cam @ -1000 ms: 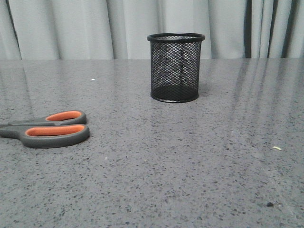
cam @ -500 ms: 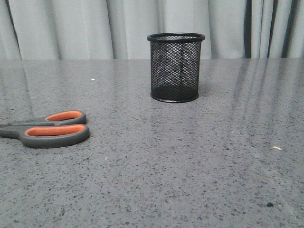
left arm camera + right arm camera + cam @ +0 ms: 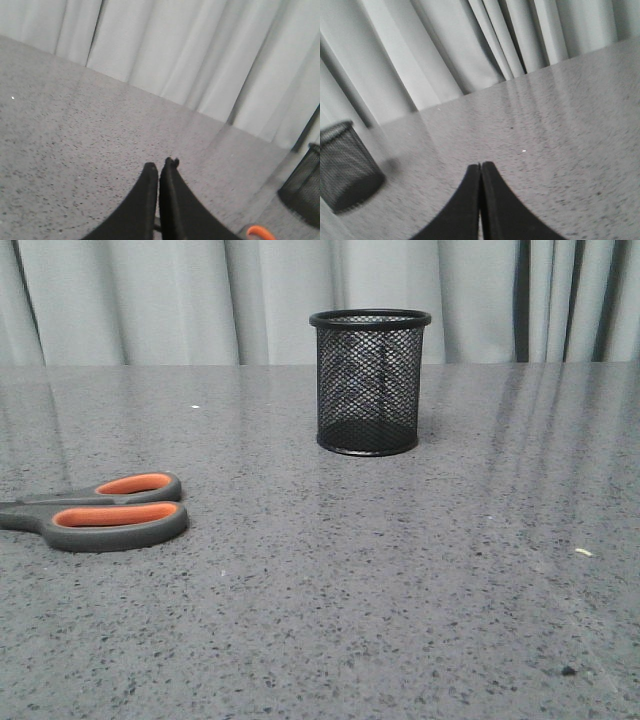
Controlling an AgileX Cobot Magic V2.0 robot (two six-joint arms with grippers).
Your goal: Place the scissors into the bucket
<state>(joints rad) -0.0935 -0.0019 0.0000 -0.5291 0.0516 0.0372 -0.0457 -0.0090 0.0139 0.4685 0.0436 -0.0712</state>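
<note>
The scissors [image 3: 110, 512] lie flat on the grey table at the left, handles toward the middle, blades running off the left edge of the front view. An orange bit of a handle loop shows in the left wrist view [image 3: 260, 232]. The black mesh bucket [image 3: 370, 381] stands upright at the back centre, empty; it also shows in the left wrist view [image 3: 305, 190] and the right wrist view [image 3: 345, 165]. My left gripper [image 3: 160, 167] is shut and empty above the table. My right gripper [image 3: 481, 167] is shut and empty. Neither arm shows in the front view.
A grey speckled table [image 3: 350, 580] runs back to a pale curtain [image 3: 200, 300]. A small light crumb [image 3: 583, 552] and a dark speck [image 3: 568, 671] lie at the right.
</note>
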